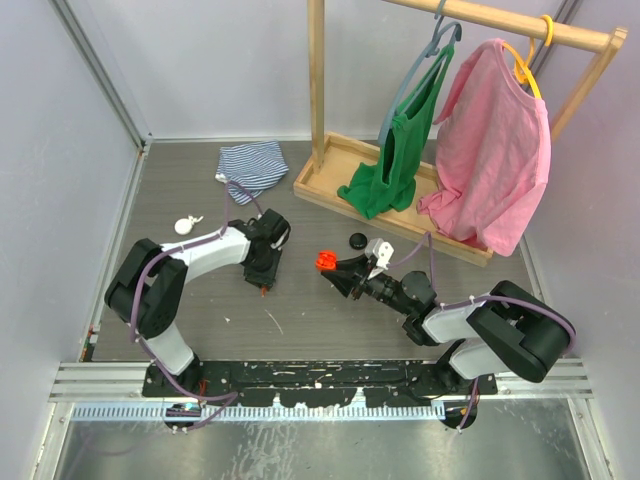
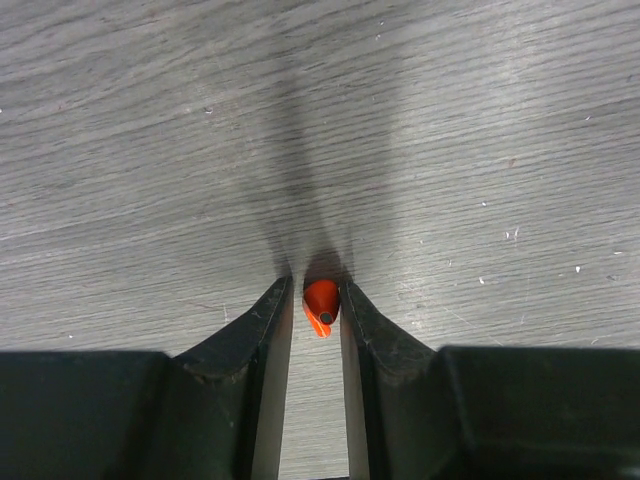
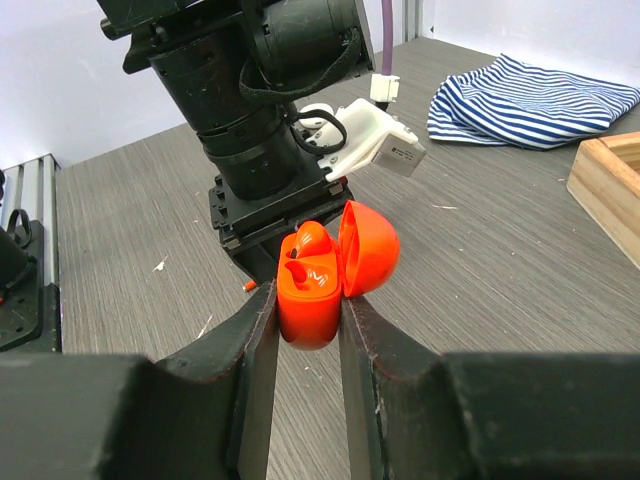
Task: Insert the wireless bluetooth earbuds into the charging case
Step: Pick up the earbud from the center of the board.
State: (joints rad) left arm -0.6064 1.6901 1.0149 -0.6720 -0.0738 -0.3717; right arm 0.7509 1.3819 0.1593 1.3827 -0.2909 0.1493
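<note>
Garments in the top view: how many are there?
3. A striped one lies on the table; a green top and a pink shirt hang on the wooden rack. Others may be hidden behind them.

A striped blue-and-white cloth [image 1: 252,168] lies crumpled on the grey desk [image 1: 330,330] (at its far side). Right of it, a green top [image 1: 395,170] and a pink shirt [image 1: 495,150] hang from a wooden rack [image 1: 316,80].

Left pincer [image 2: 317,290]: matte black wedge fingers [image 2: 250,340], scuffed edges.
Right pincer [image 3: 307,295]: likewise black.
Left arm [image 1: 205,250]: white links, black rounded joints.
Right arm [image 1: 452,322]: same white and black.
Cables [image 3: 386,35]: thin, purple, looping behind each pincer.
Camera mount [image 3: 372,138]: white plastic, just behind left pincer.
</note>
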